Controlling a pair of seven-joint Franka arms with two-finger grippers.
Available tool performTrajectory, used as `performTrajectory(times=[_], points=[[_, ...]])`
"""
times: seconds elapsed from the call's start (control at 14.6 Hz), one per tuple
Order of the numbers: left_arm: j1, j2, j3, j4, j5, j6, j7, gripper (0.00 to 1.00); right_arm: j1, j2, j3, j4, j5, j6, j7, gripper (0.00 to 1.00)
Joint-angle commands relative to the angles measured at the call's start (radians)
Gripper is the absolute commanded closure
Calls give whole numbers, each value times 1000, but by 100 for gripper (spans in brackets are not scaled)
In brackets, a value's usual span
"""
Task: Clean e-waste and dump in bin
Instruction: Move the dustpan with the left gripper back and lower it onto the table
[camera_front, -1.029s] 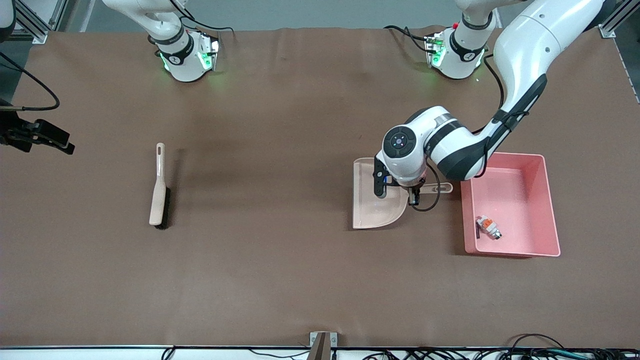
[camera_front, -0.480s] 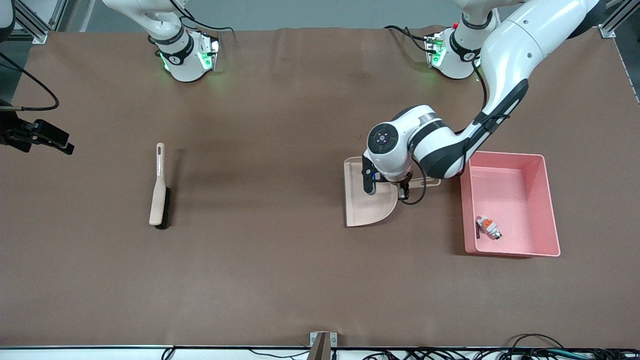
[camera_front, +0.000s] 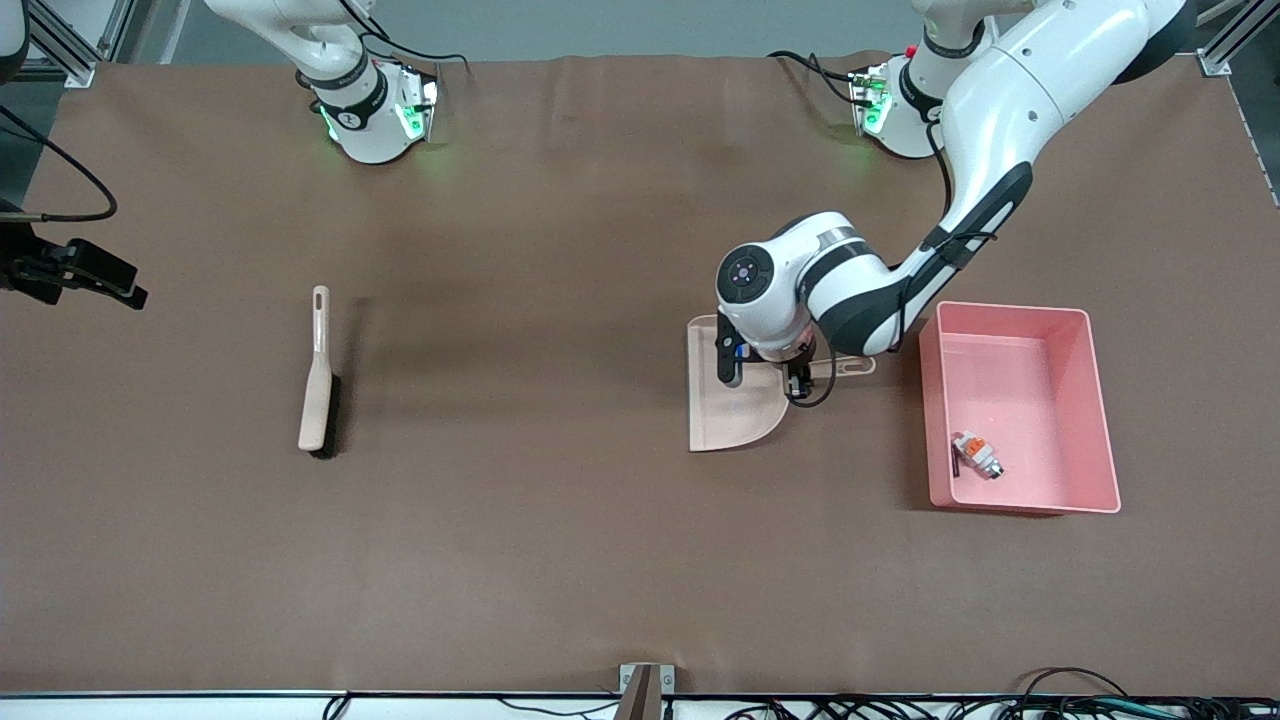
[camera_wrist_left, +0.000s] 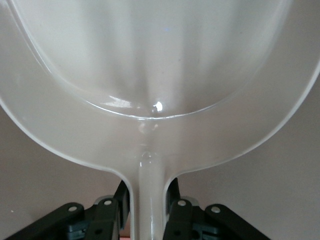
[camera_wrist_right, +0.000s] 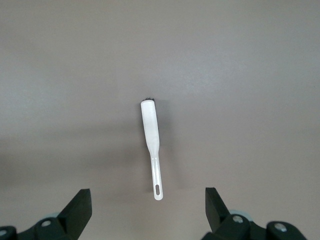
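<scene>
Front view: left gripper (camera_front: 797, 378) bends low, clamping the dustpan (camera_front: 735, 405) handle beside the bin (camera_front: 1098, 400), which holds the e-waste (camera_front: 975, 455). Left wrist view: fingers (camera_wrist_left: 111, 212) pinch the handle. Right wrist view: right gripper (camera_wrist_right: 148, 212) gapes wide, high over the brush (camera_wrist_right: 151, 140).

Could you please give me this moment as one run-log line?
left gripper: shut on dustpan handle | right gripper: open over brush | e-waste: in bin
</scene>
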Motion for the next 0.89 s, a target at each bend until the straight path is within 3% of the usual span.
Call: performTrajectory(times=[0.0,0.82], points=[[-25,9,-2,10,17,6,-5,92,-8,-4,4,-4,6,0,12,0],[-47,30,0,14,10,28,-72,91,-30,-4,4,-16,7,-2,12,0]])
